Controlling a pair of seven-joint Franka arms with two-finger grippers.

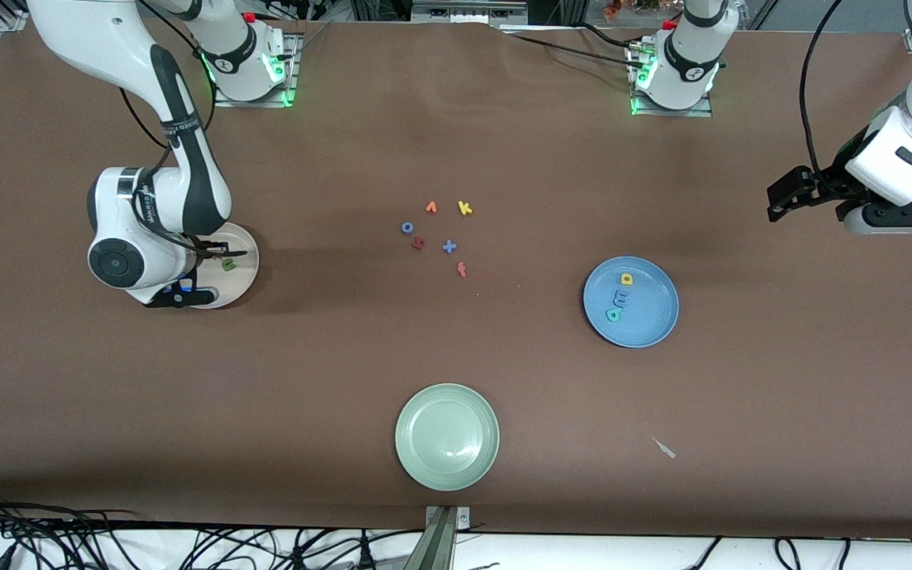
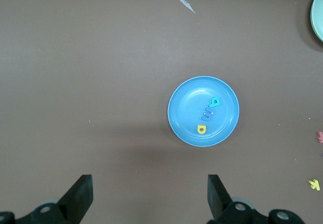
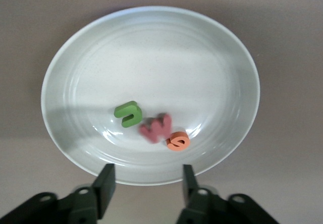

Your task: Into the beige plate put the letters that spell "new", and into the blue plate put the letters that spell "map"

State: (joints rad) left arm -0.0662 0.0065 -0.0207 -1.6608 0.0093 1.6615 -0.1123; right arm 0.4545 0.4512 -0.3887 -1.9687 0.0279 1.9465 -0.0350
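While both end effectors gape, three letters lie in each plate: beige plate [image 3: 151, 42], blue plate [image 1: 650, 324].

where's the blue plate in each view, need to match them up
Front view: the blue plate lies toward the left arm's end of the table, nearer the camera than the loose letters.
Left wrist view: the plate sits on bare table past the open left gripper.
Right wrist view: not in it; only the beige plate shows.
Shared landmark: the yellow "a" in the blue plate.
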